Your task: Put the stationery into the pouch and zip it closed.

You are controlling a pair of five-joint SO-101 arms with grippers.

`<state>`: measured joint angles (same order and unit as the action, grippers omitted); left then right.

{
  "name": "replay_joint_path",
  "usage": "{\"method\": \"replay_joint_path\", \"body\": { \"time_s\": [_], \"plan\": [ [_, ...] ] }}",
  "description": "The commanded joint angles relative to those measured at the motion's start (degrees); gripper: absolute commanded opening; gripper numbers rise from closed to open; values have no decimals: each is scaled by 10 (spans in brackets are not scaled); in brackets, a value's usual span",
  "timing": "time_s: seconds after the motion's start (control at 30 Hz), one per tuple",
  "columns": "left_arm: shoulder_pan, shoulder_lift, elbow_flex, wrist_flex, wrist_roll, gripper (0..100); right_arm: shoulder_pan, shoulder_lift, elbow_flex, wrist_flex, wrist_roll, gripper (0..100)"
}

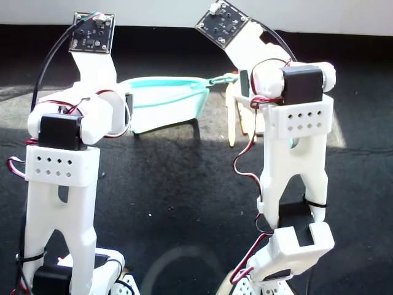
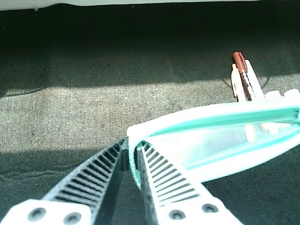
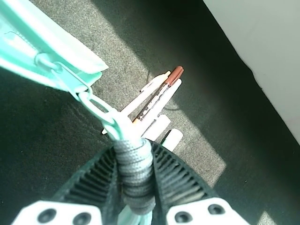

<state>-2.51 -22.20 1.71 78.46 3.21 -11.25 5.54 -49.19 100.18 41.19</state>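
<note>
Pouch [image 1: 166, 104] is hanging stretched between both arms, its zipper gaping open. Left end effector [image 2: 131, 151] is clenching the pouch's end corner. Right end effector [image 3: 133, 149] is clenching the grey cord [image 3: 136, 171] tied to the teal zipper pull [image 3: 96, 105]. Pens [image 3: 157, 98] are lying bunched on the dark desk [image 2: 70, 103] just beside the pouch, outside it.

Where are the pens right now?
In both wrist views the pens lie together on the dark mat, outside the pouch, just past the end where the right gripper holds the zipper pull.
</note>
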Motion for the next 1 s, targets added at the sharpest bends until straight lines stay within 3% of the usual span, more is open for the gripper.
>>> {"method": "replay_joint_path", "body": {
  "time_s": [0.0,0.37,0.57,0.97],
  "plan": [
    [-13,0,6,5,-4,8,16,-26,-25,6,4,6],
    [-12,-50,-24,3,-4,8,10,-31,-31,6,-7,29],
    [-13,-76,-19,7,-7,8,-9,-32,-32,7,-135,328],
    [-90,-75,-19,-36,-9,8,-101,-132,-43,7,-142,230]
  ]
}}
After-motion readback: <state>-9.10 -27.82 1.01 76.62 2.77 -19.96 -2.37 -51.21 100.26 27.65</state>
